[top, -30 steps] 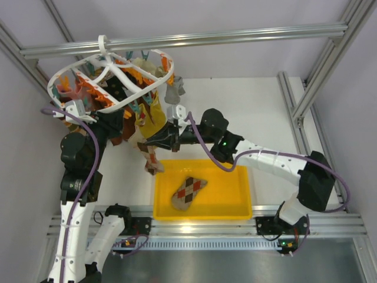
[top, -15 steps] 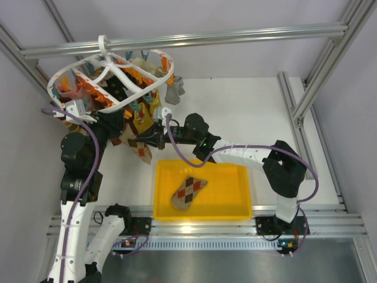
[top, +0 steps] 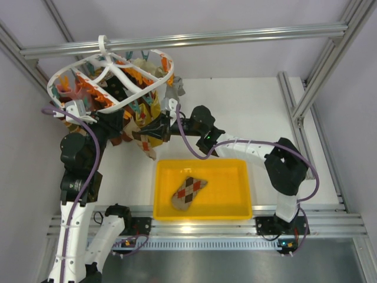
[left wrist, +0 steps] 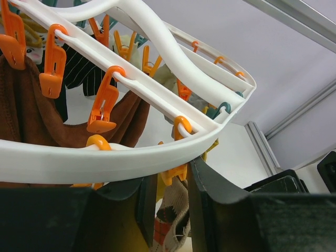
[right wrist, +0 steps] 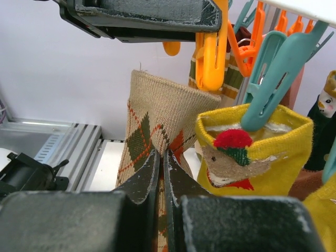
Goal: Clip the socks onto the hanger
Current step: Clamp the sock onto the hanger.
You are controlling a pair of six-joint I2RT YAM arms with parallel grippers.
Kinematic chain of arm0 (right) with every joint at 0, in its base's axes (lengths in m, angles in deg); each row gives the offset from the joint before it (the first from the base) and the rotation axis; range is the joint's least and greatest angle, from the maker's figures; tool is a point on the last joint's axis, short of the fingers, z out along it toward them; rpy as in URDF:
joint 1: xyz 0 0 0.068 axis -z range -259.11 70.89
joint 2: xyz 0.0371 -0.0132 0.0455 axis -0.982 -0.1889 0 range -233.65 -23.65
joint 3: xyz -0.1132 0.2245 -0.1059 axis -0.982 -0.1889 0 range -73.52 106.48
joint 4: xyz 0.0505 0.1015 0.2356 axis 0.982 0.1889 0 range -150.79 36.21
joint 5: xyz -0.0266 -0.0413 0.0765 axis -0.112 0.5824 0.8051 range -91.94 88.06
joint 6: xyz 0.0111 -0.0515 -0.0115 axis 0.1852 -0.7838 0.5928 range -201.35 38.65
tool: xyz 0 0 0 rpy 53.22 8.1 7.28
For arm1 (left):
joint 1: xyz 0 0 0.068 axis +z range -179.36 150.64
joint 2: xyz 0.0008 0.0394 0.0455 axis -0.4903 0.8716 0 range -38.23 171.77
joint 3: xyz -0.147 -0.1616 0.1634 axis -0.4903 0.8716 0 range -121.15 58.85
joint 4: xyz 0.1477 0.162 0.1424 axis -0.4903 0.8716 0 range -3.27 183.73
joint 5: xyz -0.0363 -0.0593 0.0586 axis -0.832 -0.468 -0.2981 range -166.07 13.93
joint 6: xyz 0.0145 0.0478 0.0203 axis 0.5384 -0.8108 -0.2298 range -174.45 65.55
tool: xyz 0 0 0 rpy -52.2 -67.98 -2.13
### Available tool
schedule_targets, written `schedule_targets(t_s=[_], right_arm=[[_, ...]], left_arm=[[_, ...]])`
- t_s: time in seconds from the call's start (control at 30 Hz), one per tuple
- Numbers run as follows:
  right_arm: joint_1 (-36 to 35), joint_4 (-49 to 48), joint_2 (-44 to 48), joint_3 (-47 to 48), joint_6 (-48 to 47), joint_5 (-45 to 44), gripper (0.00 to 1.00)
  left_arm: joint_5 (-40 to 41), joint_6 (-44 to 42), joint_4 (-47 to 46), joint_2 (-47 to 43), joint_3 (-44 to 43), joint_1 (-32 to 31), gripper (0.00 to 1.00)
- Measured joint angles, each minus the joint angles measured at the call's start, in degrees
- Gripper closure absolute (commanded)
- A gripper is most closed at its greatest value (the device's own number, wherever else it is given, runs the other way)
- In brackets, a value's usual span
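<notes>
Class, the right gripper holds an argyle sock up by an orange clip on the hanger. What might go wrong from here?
The cuff of the argyle sock sits beside the orange clip, not inside it, so the clip may miss it.
The right gripper pinches only a narrow fold; the sock might slip.
The yellow sock hangs close and could snag.

Top external view: mounted high behind the arm bases, facing down and forward across the table (top: pixel 253 112). It is wide, taking in both arms, the yellow tray (top: pixel 203 216) and the hanger (top: pixel 109 68) at far left. Left wrist view: set behind the left gripper (left wrist: pixel 170 197), tilted slightly downward, very near the hanger's rim from just above. Right wrist view: set behind the right gripper (right wrist: pixel 160 157), roughly level, close on the argyle sock (right wrist: pixel 152 115). All three views share the hanger's clip-lined near edge; both wrist views share that sock.
</notes>
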Motion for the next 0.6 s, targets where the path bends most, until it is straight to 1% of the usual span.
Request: schedule_targets(t_s=[0.6], right_arm=[[1.11, 0.72, -2.91, 1.92, 0.44, 4.24, 1.00]], left_arm=[[-0.48, -0.04, 0.00, -0.04, 0.00, 0.11, 1.00]])
